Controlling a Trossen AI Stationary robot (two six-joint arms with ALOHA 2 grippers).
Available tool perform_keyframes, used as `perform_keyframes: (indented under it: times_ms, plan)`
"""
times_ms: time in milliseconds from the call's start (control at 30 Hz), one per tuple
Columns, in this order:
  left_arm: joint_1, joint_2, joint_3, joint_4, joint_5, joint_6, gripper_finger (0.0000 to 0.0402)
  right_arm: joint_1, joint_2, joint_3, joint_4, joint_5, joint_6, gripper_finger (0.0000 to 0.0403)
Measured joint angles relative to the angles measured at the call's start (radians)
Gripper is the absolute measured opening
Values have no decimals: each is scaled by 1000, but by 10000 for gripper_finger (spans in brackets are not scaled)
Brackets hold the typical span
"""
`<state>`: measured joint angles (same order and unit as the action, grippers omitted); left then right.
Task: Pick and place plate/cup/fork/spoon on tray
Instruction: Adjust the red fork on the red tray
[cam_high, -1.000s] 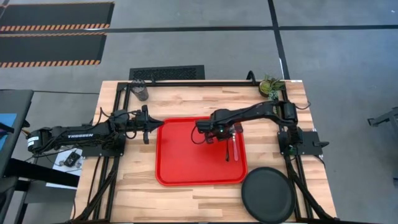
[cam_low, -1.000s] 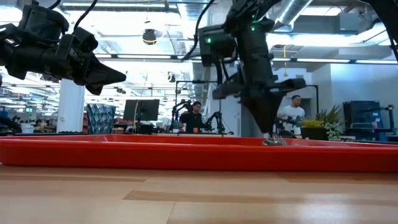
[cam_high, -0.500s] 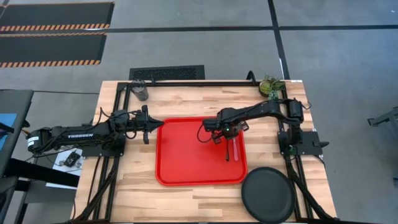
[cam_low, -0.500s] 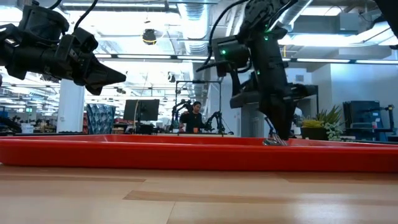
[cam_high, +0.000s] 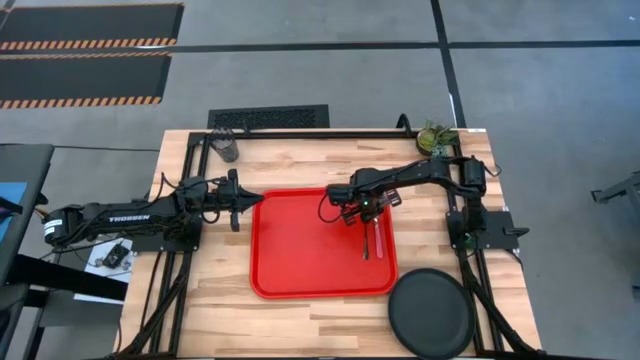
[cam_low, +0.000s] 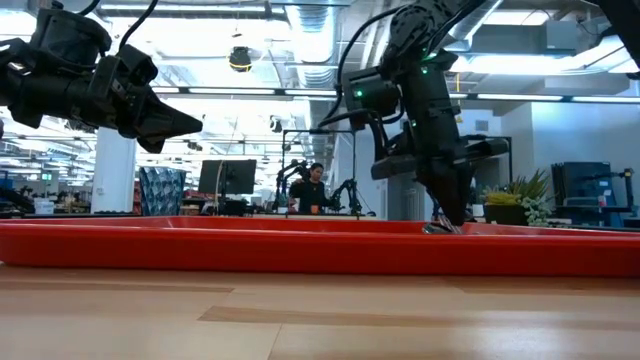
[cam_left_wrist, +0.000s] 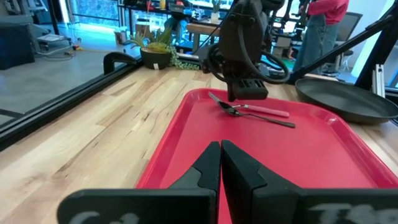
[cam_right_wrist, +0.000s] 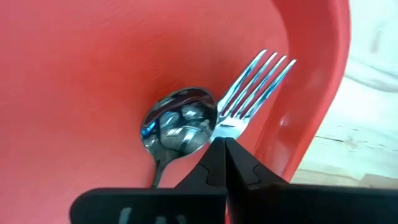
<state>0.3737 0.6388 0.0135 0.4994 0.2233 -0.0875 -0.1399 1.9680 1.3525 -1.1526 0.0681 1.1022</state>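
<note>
Tray (cam_high: 300, 255): one, bright red plastic with rounded corners and a raised rim, lying flat mid-worktop (cam_high: 330, 155) between the two hands.
Spoon (cam_right_wrist: 177, 127): one, dark glossy oval bowl and slim dark handle, lying on the tray floor directly under the right hand, bowl touching the fork's neck.
Fork (cam_right_wrist: 252, 93): one, four pale tines shining silvery, pink handle (cam_left_wrist: 268, 111) seen from the left wrist; it lies beside the spoon, just past the right hand's tips, close to the tray's rim.
Plate (cam_high: 430, 312): one, round, matte black, slightly rimmed, on the worktop off the tray's corner, well apart from the right hand.
Cup (cam_high: 228, 149): one, small dark tumbler, standing near the worktop's far edge, behind the left hand.
Right hand (cam_right_wrist: 224, 149): over the tray, pointing down at the spoon and fork, fingers pressed together and holding nothing.
Left hand (cam_left_wrist: 221, 158): hovering at the tray's edge opposite the cutlery, fingers pressed together, empty.
Plant (cam_high: 436, 137): one small green pot at the worktop's far corner, behind the right arm.
</note>
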Motion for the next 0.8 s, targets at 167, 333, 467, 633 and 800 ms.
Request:
perform_keyframes:
  times_ms: [167,333,467,633,800]
  plan:
    - [0,0,0,-1,0,0,2,-14,0,0,-3,0,-8,6]
    - [0,0,0,-1,-1,0,2,-16,0,0,-3,-1,-11,6]
    - [0,0,0,-1,-1,0,2,-19,0,-6,-1,-13,-20,6]
    - [0,0,0,-1,-1,0,2,-27,0,-63,28,-41,-13,6]
    - [0,0,0,-1,-2,1,2,-25,0,-68,74,-38,-4,6]
